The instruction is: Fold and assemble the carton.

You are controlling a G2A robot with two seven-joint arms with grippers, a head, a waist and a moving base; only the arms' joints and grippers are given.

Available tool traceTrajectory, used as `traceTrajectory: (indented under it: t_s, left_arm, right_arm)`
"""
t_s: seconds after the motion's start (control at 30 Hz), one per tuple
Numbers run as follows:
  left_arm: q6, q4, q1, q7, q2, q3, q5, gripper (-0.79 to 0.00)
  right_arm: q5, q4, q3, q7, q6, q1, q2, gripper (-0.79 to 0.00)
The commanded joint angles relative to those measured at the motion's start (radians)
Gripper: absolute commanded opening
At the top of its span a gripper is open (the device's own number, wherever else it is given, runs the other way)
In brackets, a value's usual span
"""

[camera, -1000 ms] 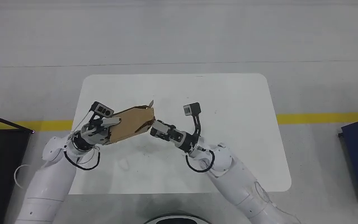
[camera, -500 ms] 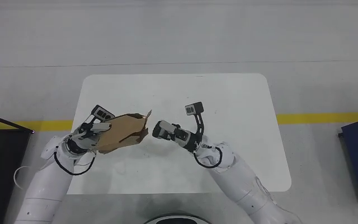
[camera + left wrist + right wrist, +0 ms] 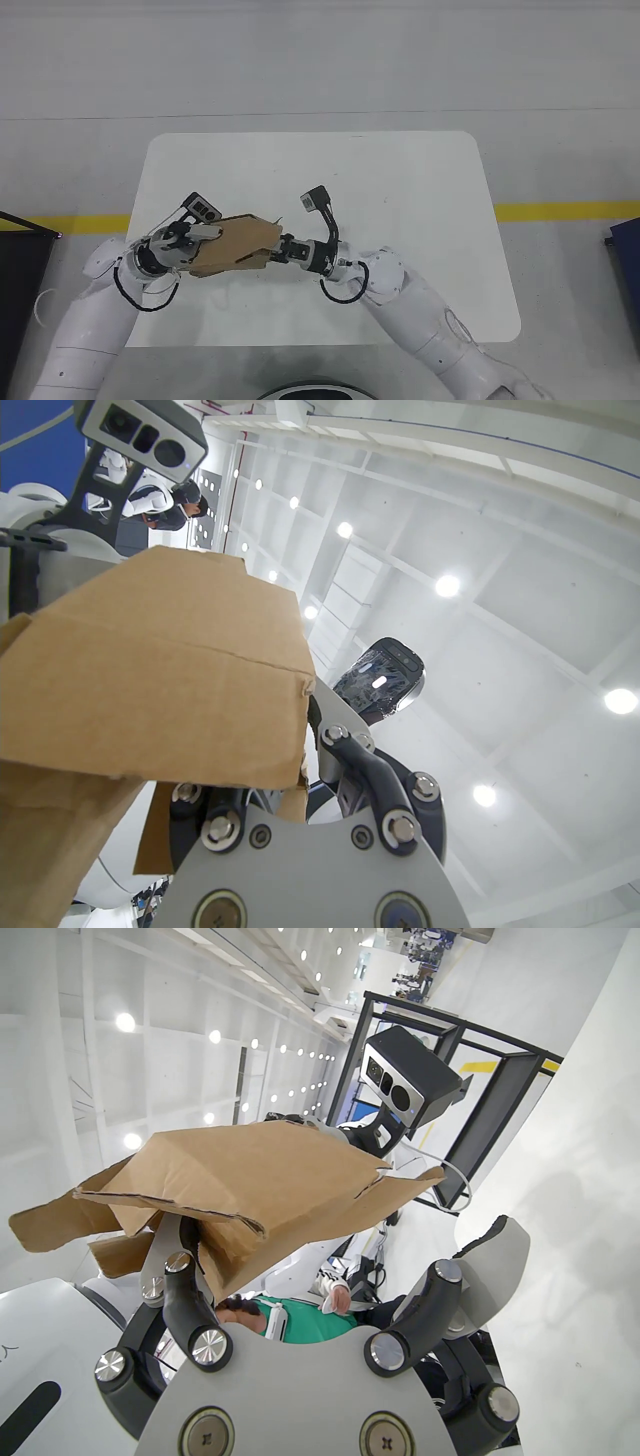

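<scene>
A brown cardboard carton (image 3: pixel 235 246), partly folded with loose flaps, is held above the white table (image 3: pixel 420 190) between my two arms. My left gripper (image 3: pixel 186 243) is shut on the carton's left end; in the left wrist view the carton (image 3: pixel 150 680) covers one finger of the left gripper (image 3: pixel 280 770), and its lower edge sits in the grip. My right gripper (image 3: pixel 283 250) meets the carton's right end. In the right wrist view the right gripper (image 3: pixel 330 1233) is open wide: one finger lies under a flap of the carton (image 3: pixel 260 1178), and the other finger (image 3: pixel 495 1238) stands free.
Bare tabletop lies all around the carton. A black frame (image 3: pixel 20 225) stands off the table's left side and a dark blue object (image 3: pixel 626 250) off its right side. A yellow floor line (image 3: pixel 565 211) runs under the table.
The left arm swung the carton down and left, then back right and flatter. The right gripper drew away from the carton, then came back to its right end.
</scene>
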Motion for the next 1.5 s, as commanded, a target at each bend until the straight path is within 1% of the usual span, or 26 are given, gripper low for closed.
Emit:
traceTrajectory:
  t_s: [0.0,0.07,0.1,0.13,0.2,0.3,0.57,0.63,0.73,0.87,0.9,1.0,1.1,1.2,1.27,1.33,1.47]
  left_arm:
    - [0.031,0.013,-0.006,-0.003,-0.001,-0.001,-0.026,-0.785]
    - [0.075,0.029,-0.013,0.0,-0.002,0.002,-0.058,-0.785]
    - [0.114,0.047,-0.022,0.013,-0.003,0.002,-0.092,-0.785]
    - [0.116,0.064,-0.031,0.04,-0.005,-0.005,-0.111,-0.785]
    - [0.111,0.07,-0.034,0.054,-0.005,-0.008,-0.115,-0.785]
    - [0.111,0.07,-0.034,0.054,-0.005,-0.008,-0.115,-0.785]
    - [0.111,0.07,-0.034,0.054,-0.005,-0.008,-0.115,-0.785]
    - [0.193,0.046,-0.02,0.043,-0.011,0.016,-0.19,-0.785]
    - [0.293,0.013,-0.02,0.129,-0.017,0.085,-0.379,-0.785]
    - [0.391,0.014,-0.052,0.227,-0.007,0.154,-0.524,-0.785]
    - [0.435,0.008,-0.06,0.27,0.0,0.185,-0.575,-0.785]
    - [0.534,-0.011,-0.086,0.369,0.019,0.24,-0.684,-0.785]
    - [0.579,-0.017,-0.113,0.415,0.037,0.273,-0.72,-0.785]
    - [0.571,-0.021,-0.134,0.407,0.053,0.311,-0.682,-0.785]
    - [0.551,-0.016,-0.146,0.387,0.061,0.335,-0.655,-0.785]
    - [0.527,-0.011,-0.163,0.363,0.073,0.376,-0.642,-0.785]
    - [0.489,0.012,-0.193,0.325,0.1,0.44,-0.621,-0.785]
  right_arm:
    - [0.004,-0.003,0.005,0.01,-0.01,-0.003,0.001,0.0]
    - [0.011,-0.008,0.011,0.017,-0.025,-0.007,0.003,0.0]
    - [0.024,-0.014,0.018,0.022,-0.043,-0.013,0.004,0.0]
    - [0.043,-0.018,0.022,0.029,-0.056,-0.017,0.005,0.0]
    - [0.113,-0.024,0.037,0.052,-0.092,-0.031,0.007,0.0]
    - [0.278,-0.009,0.072,0.116,-0.119,-0.055,0.012,0.0]
    - [0.278,-0.009,0.072,0.116,-0.119,-0.055,0.012,0.0]
    - [0.278,-0.009,0.072,0.116,-0.119,-0.055,0.012,0.0]
    - [0.261,-0.027,0.07,0.1,-0.102,-0.064,0.012,0.0]
    - [0.187,-0.058,0.106,0.061,-0.115,-0.097,0.021,0.0]
    - [0.144,-0.077,0.122,0.033,-0.109,-0.115,0.024,0.0]
    - [0.026,-0.127,0.157,-0.039,-0.061,-0.156,0.034,0.0]
    - [-0.024,-0.173,0.177,-0.075,-0.029,-0.191,0.04,0.0]
    - [-0.024,-0.196,0.189,-0.086,-0.018,-0.211,0.043,0.0]
    - [-0.002,-0.201,0.191,-0.079,-0.023,-0.216,0.044,0.0]
    - [0.015,-0.2,0.202,-0.073,-0.032,-0.218,0.045,0.0]
    - [0.01,-0.205,0.216,-0.075,-0.022,-0.218,0.048,0.0]
